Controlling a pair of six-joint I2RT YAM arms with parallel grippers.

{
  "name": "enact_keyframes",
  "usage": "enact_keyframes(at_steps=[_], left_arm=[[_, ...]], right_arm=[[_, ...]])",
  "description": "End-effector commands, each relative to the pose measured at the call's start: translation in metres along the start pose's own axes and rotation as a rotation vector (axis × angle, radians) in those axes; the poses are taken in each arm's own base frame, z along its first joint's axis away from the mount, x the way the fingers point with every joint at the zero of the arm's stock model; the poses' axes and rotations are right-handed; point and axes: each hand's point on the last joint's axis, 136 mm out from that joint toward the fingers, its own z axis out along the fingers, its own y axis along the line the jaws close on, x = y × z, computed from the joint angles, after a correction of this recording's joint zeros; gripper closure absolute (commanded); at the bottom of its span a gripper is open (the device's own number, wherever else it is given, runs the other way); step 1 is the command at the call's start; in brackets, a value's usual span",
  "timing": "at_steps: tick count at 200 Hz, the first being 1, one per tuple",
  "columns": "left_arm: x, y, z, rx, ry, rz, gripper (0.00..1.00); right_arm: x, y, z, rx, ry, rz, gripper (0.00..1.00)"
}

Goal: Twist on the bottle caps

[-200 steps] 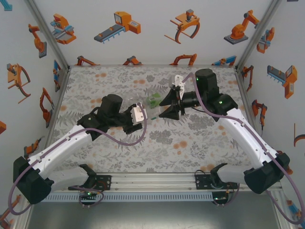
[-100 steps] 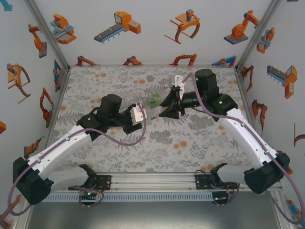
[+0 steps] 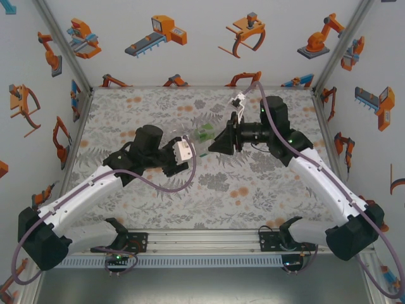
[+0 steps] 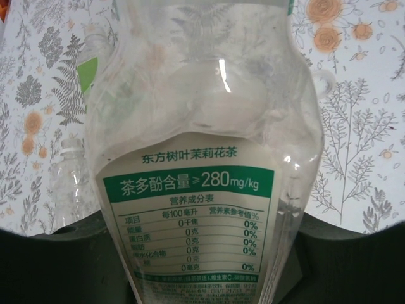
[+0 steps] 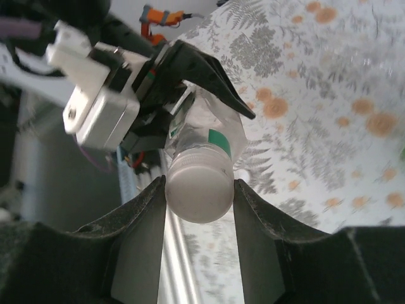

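Left gripper [image 3: 190,157] clamped on labelled bottle [image 4: 202,190], up over middle of table [image 3: 126,107]. Right gripper [image 5: 199,196] squeezes white cap [image 5: 198,183] on its neck. Probably not tight yet. Green bottle [image 3: 204,133] waits just behind.

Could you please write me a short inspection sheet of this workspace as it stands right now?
Surface: floral-print table, no spills seen.
Job's things: labelled bottle held up, with a white cap on its neck; green bottle on the table beyond the tools; slim clear bottle on the table.
Clutter: nothing seen.
Tools: left tool shut on the labelled bottle's body; right tool closed on the white cap, a finger on each side.
Cables: purple cable along each arm, clear of the bottles.
Surroundings: white walls with orange robot pictures; metal frame posts.
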Motion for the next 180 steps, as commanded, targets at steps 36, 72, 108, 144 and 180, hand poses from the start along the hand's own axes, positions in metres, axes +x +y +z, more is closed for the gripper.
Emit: enact_keyframes(at_steps=[36,72,108,144,180], left_arm=[[-0.030,0.026,0.003,-0.110,-0.113,0.038,1.00],[-0.031,0.022,0.007,-0.082,-0.119,0.040,1.00],[-0.030,0.020,0.007,-0.069,-0.113,0.052,1.00],[-0.033,0.015,0.006,-0.041,-0.129,0.052,1.00],[-0.033,0.009,0.004,-0.011,-0.133,0.043,1.00]], right_arm=[[0.025,-0.045,0.000,0.218,-0.082,0.984,1.00],[0.064,-0.050,-0.001,0.306,0.014,1.296,1.00],[0.061,-0.054,-0.001,0.313,-0.026,1.324,1.00],[0.038,-0.054,-0.004,0.308,-0.039,1.116,0.76],[0.014,-0.042,-0.016,0.285,-0.009,0.829,0.35]])
